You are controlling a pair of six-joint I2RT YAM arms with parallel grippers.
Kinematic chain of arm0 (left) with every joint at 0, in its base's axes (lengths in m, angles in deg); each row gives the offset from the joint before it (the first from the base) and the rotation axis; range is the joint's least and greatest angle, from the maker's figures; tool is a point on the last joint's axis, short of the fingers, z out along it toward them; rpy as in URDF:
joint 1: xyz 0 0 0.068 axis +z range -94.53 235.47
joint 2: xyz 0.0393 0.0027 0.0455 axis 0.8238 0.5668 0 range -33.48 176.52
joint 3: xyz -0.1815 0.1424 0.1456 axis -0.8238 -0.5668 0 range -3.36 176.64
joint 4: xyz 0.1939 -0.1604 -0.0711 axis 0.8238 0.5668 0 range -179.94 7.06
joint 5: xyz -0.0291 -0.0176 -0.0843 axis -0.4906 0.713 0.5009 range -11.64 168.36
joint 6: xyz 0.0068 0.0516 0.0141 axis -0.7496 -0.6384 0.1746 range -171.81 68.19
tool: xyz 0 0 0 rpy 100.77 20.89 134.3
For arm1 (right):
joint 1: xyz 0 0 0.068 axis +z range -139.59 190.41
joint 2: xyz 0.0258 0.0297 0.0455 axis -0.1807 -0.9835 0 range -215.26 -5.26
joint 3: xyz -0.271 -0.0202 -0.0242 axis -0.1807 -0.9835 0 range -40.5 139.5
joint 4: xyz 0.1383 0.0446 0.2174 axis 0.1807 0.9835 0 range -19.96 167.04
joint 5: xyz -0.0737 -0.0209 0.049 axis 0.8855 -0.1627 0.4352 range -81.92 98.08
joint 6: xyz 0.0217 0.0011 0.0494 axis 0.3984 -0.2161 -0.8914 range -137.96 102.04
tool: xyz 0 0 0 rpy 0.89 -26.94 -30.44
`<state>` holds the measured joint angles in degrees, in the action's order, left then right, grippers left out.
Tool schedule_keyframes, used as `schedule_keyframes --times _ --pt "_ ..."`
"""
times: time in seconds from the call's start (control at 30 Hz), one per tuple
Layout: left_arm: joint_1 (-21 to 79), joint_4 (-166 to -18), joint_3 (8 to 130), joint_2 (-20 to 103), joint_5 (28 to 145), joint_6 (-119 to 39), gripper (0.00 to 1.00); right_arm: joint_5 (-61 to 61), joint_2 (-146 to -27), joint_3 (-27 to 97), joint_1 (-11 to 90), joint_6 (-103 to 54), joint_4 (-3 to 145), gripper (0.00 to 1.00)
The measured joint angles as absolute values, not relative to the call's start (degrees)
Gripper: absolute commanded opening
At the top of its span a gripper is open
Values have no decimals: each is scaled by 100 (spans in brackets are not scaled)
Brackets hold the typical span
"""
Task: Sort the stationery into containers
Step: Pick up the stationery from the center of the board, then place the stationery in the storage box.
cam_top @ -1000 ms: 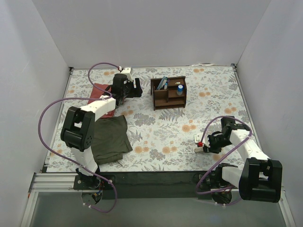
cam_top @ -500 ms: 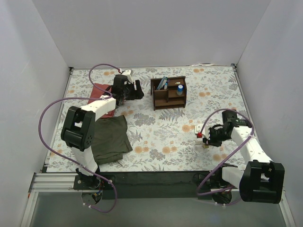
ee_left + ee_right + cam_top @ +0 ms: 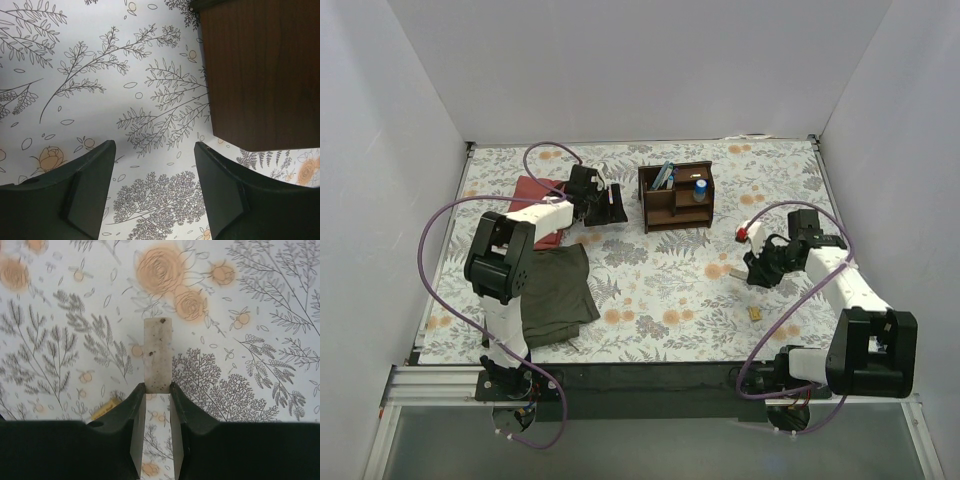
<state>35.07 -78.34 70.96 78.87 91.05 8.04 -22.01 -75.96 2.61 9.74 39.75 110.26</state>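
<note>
**Top view:** The right gripper (image 3: 743,268), a second ago low at the table's near edge, has swung up and inward over the floral table (image 3: 660,300). It carries a pale eraser block (image 3: 737,270) roughly halfway toward the dark wooden organiser (image 3: 676,197), which stands at the far middle. The left gripper (image 3: 611,203) has meanwhile slid off the red cloth (image 3: 532,192) and now sits just beside the organiser's left wall. The olive cloth (image 3: 555,290) lies closer to the table's near edge. By the look of it, the block is the piece now bound for a compartment, and the drop is not yet made.

Already in the organiser are blue pens (image 3: 664,176), leaning in the upper-left slot. A blue-capped cylinder (image 3: 700,189) stands in the right-hand one. What the lower shelves hold is too small to tell. A small tan scrap (image 3: 755,313) lies on the table near the right arm, and I cannot tell what it is.

**Left wrist:** The dark fingers (image 3: 85,195) stand spread wide with nothing between them but the leaf pattern below. The organiser's plain brown side fills the upper right, near the right-hand finger but apart from it.

**Right wrist:** The jaws are pressed on the near end of the speckled beige block, which juts straight forward from the tips, seemingly clear of the table. The tan scrap shows on the table at lower left, beside the finger.
</note>
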Motion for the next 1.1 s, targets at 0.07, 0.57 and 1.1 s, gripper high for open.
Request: schedule_keyframes --times 0.07,0.57,1.1 --pt "3507 -7836 7092 7887 9140 868 59 -2212 -7847 403 985 3145 10714 17" --pt "3507 -8542 6469 7907 9894 1665 2 -1490 -8641 810 2227 -1852 7910 6" --pt "3275 -8898 7280 8761 10397 1996 0 -345 -9432 1492 2441 -2991 7285 1"
